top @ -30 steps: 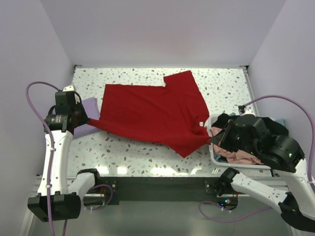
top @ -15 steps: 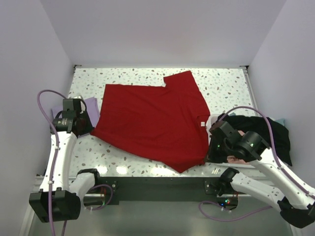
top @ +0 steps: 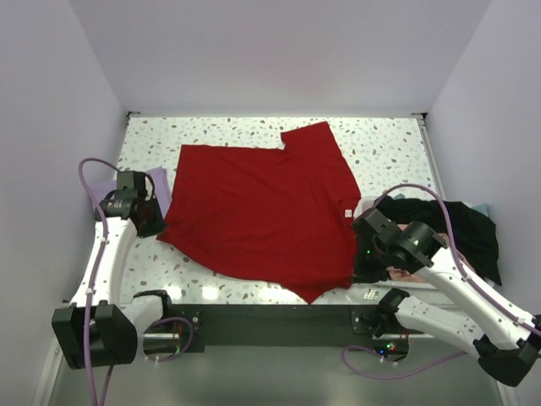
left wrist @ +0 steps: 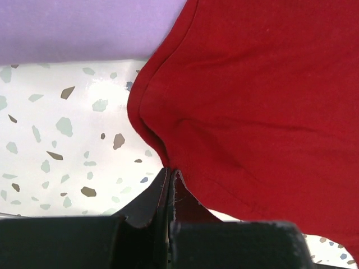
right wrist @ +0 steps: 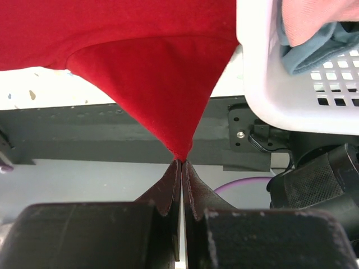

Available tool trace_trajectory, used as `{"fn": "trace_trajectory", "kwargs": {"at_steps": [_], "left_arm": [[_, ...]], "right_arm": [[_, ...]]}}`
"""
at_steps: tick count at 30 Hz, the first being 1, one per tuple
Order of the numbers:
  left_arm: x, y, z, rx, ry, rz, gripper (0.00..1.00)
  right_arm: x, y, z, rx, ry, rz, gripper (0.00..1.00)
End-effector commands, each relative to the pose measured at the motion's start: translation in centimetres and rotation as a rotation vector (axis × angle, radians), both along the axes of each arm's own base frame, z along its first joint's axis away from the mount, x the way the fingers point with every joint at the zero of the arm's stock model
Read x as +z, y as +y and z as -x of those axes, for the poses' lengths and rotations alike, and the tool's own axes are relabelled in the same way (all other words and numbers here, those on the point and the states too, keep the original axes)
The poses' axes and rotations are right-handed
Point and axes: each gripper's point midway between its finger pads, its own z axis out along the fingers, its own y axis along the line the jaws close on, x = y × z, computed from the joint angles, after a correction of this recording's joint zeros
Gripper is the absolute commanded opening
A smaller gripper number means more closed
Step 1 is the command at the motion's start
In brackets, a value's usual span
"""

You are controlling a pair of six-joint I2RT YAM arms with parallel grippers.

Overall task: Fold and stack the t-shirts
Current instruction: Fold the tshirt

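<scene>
The large red t-shirt (top: 262,207) lies spread on the speckled table. My left gripper (top: 155,227) is shut on the shirt's near left corner (left wrist: 168,151), low over the table. On the right, my right gripper (top: 359,269) is shut on the near right corner (right wrist: 179,148), which is drawn to a point past the table's front edge. A pale lavender t-shirt (top: 156,179) lies flat behind the left gripper and partly under the red one (left wrist: 84,28). A black t-shirt (top: 456,224) drapes over the basket. A salmon-pink t-shirt (right wrist: 314,22) lies inside it.
The white plastic basket (right wrist: 280,84) stands at the table's right edge, close beside my right gripper, with a teal cloth (right wrist: 303,53) in it. The black front rail (top: 270,317) runs below the shirt's near hem. Walls close in both sides.
Both arms came down and toward the near edge with their corners held. The right arm moved only slightly left, still beside the basket. The red shirt's near hem now lies lower and flatter.
</scene>
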Motion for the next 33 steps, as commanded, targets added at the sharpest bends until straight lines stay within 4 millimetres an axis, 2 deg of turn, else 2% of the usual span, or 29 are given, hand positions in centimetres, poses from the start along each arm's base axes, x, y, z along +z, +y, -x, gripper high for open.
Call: {"fn": "trace_trajectory", "kwargs": {"at_steps": [1, 7, 9, 11, 15, 20, 25, 33], "left_arm": [[-0.3, 0.2, -1.2, -0.026, -0.029, -0.001, 0.0], [-1.0, 0.7, -2.4, -0.036, -0.021, 0.021, 0.0], [-1.3, 1.1, -2.8, -0.038, -0.005, 0.034, 0.0], [-0.8, 1.1, -3.8, -0.045, -0.03, 0.044, 0.0], [-0.7, 0.6, -5.0, -0.049, -0.047, 0.084, 0.0], [-0.7, -0.3, -6.7, -0.079, -0.062, 0.142, 0.0], [0.1, -0.2, -8.2, -0.088, -0.083, 0.144, 0.0], [0.2, 0.3, -10.4, -0.084, -0.095, 0.155, 0.0]], "right_arm": [[-0.3, -1.1, 0.5, -0.019, 0.044, 0.073, 0.0], [0.7, -1.2, -2.7, 0.004, -0.037, 0.179, 0.0], [0.5, -1.0, -4.1, 0.026, -0.053, 0.219, 0.0], [0.1, -0.6, -5.4, 0.034, -0.041, 0.24, 0.0], [0.1, -0.3, -8.1, 0.037, -0.053, 0.243, 0.0], [1.1, -0.4, -12.7, 0.016, -0.103, 0.198, 0.0], [1.8, -0.7, -16.6, 0.031, -0.124, 0.229, 0.0], [1.9, -1.6, -21.2, 0.007, -0.141, 0.232, 0.0]]}}
